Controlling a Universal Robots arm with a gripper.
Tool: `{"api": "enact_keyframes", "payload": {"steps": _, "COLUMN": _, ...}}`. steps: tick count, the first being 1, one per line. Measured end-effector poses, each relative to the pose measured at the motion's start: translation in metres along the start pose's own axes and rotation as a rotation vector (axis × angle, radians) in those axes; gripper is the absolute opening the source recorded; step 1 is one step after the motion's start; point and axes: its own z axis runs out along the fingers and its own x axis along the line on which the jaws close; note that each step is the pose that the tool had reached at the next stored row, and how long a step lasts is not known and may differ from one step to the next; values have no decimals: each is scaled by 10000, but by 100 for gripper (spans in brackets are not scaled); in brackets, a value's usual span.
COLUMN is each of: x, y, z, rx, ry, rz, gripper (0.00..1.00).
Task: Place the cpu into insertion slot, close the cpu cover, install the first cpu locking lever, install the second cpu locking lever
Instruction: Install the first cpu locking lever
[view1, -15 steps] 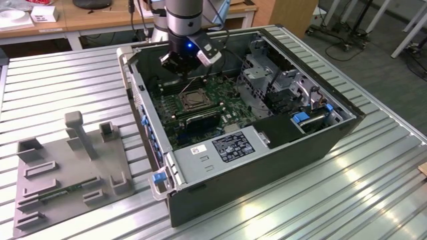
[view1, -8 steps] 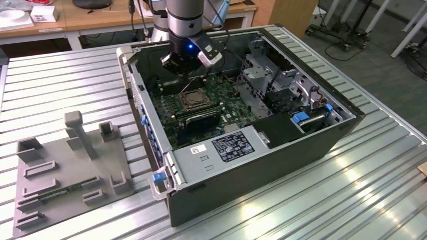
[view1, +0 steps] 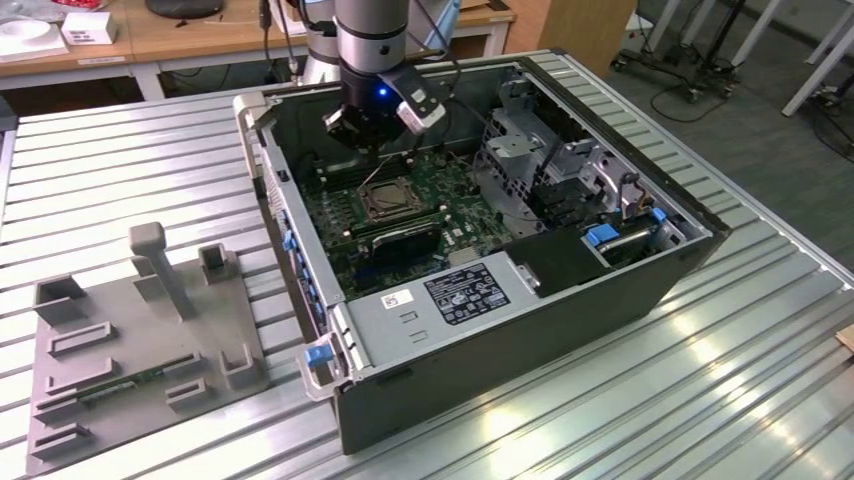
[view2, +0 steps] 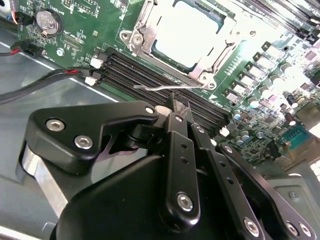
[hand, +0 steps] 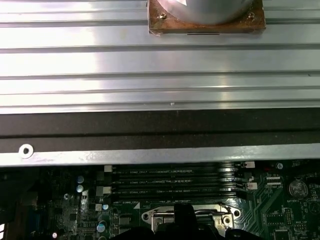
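Sitting in the insertion slot (view1: 386, 199) is the cpu (view2: 187, 30), its pale metal top showing through the cut-out of the cpu cover (view2: 141, 37), which looks to be lying flat over it. Just beside the socket, a thin wire locking lever (view2: 160, 89) runs along the edge nearest the memory slots (view2: 140, 70), and it seems raised a touch, not tucked home. Right at that lever is the gripper (view2: 176, 106), its fingers drawn together with no gap I can make out. Whether they pinch the wire or merely press on it, I cannot tell. In the exterior view the gripper (view1: 378, 128) hangs low inside the open computer case (view1: 534, 300), over the green circuit board (view2: 75, 20).

My read: this is lever work. Done well, it means keeping contact near the wire's free end, pressing down and sideways under its catch, and keeping the fingertips off the memory slots.
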Motion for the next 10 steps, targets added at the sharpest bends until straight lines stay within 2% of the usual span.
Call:
{"api": "enact_keyframes", "payload": {"steps": 6, "x": 0, "y": 0, "z": 0, "rx": 6, "ry": -13, "rz": 70, "gripper": 11}}
{"api": "enact_keyframes", "payload": {"steps": 10, "x": 0, "y": 0, "z": 4, "rx": 56, "ry": -131, "rz": 742, "gripper": 11}}
